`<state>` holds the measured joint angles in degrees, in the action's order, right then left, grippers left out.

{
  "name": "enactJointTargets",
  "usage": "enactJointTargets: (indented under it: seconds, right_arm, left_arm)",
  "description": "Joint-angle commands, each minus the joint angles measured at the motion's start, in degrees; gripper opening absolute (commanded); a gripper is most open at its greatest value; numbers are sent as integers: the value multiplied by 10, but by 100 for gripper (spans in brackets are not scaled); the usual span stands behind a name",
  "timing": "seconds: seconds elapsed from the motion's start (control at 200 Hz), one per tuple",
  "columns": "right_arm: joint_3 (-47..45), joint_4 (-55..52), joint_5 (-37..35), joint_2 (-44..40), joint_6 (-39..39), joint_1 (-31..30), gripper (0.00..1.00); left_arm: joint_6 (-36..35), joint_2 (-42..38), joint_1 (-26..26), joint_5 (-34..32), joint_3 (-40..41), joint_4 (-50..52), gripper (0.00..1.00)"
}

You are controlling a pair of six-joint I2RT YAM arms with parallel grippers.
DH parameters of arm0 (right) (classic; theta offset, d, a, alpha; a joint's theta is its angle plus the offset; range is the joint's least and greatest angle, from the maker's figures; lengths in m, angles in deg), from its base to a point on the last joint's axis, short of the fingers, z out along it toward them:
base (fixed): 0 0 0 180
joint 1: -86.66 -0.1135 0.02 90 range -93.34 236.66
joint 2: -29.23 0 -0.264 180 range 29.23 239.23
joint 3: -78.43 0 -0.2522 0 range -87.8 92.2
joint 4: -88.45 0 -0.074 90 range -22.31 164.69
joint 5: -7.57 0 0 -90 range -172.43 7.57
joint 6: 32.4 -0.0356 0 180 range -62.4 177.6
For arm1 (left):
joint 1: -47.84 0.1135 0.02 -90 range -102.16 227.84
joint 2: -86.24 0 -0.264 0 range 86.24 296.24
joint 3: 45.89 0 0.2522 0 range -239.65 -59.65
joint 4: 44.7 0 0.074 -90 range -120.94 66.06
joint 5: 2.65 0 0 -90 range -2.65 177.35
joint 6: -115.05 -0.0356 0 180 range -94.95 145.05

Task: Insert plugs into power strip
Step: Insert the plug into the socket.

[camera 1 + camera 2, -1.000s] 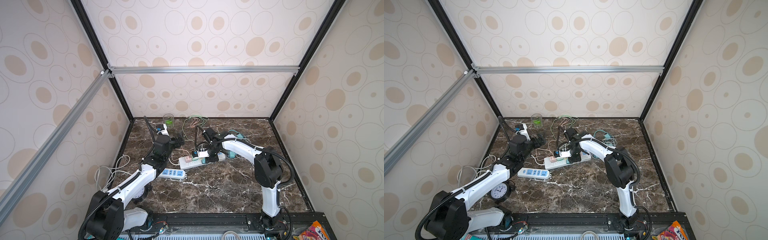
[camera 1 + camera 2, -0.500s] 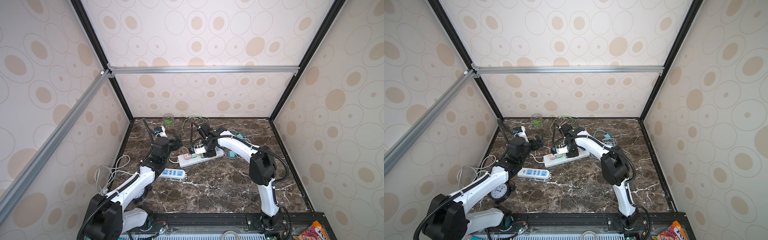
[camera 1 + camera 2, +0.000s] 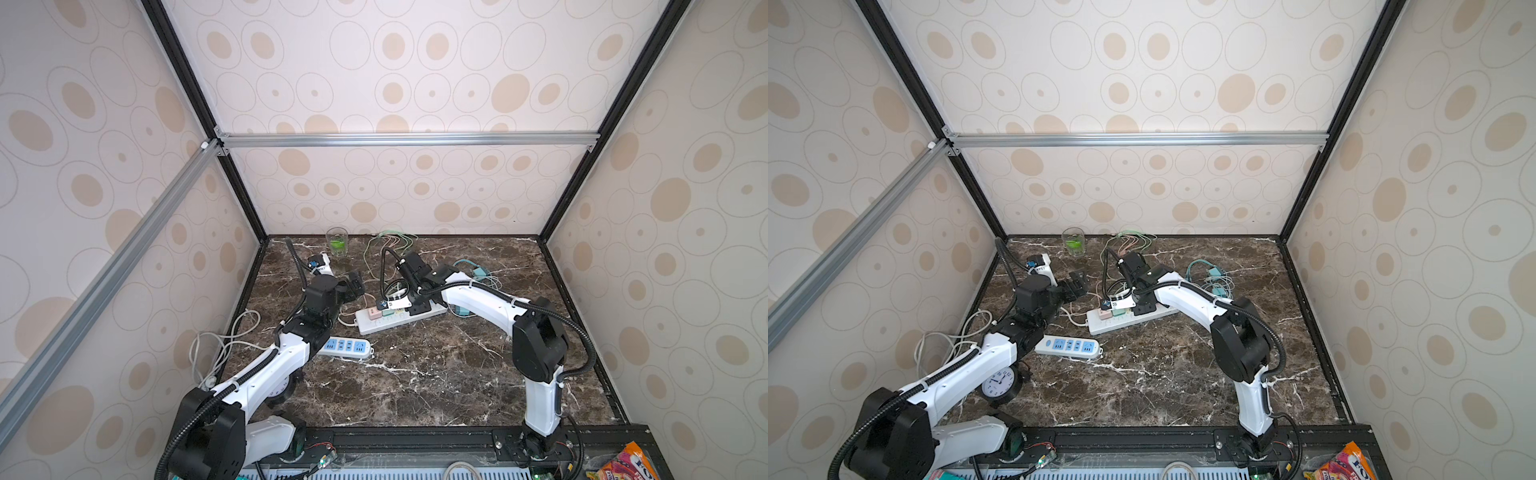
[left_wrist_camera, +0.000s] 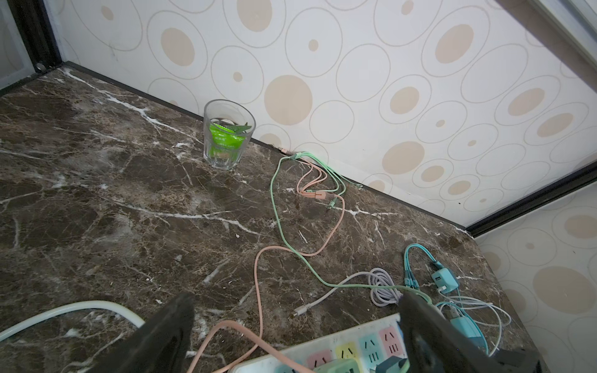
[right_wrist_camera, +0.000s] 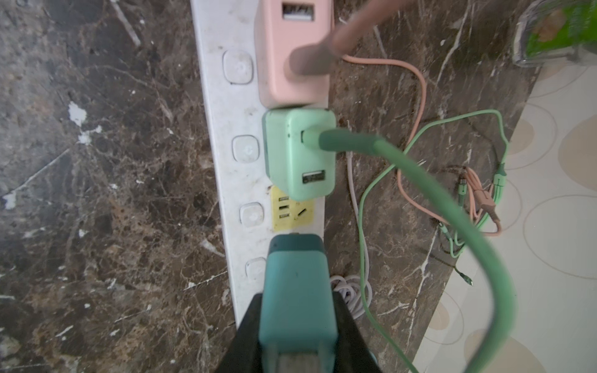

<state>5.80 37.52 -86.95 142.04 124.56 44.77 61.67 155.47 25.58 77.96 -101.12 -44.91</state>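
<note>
The white power strip (image 3: pixel 415 316) (image 3: pixel 1142 319) (image 5: pixel 223 181) lies at the table's middle back. A pink plug (image 5: pixel 290 55) and a mint green plug (image 5: pixel 297 155) sit in it side by side. My right gripper (image 5: pixel 297 310) (image 3: pixel 397 305) is shut on a teal plug (image 5: pixel 297 277), which is over the strip just past a free yellow socket (image 5: pixel 290 211). Its prongs are hidden. My left gripper (image 4: pixel 297 323) (image 3: pixel 355 284) stands open and empty, left of the strip's end, above the pink cable (image 4: pixel 258 277).
A second strip with blue sockets (image 3: pixel 347 345) lies by the left arm. A glass with a green packet (image 3: pixel 337 243) (image 4: pixel 227 135) stands at the back wall. Loose teal plugs (image 4: pixel 444 279) (image 3: pixel 478 272) and tangled cables (image 4: pixel 384 287) lie behind the strip. A clock (image 3: pixel 998 382) stands under the left arm.
The right arm has shifted slightly over the strip, still with the teal plug in its grip. The left arm has hardly moved and stays open.
</note>
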Motion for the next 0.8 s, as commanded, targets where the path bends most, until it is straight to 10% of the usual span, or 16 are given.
enactJointTargets:
  seconds: [0.0,0.795]
  right_arm:
    - [-9,28,15,-19,14,-6,0]
    - [180,-174,64,131,28,9,0]
  left_arm:
    - [-5,11,4,-5,-8,7,98]
    - [-13,-3,13,-15,-2,23,98]
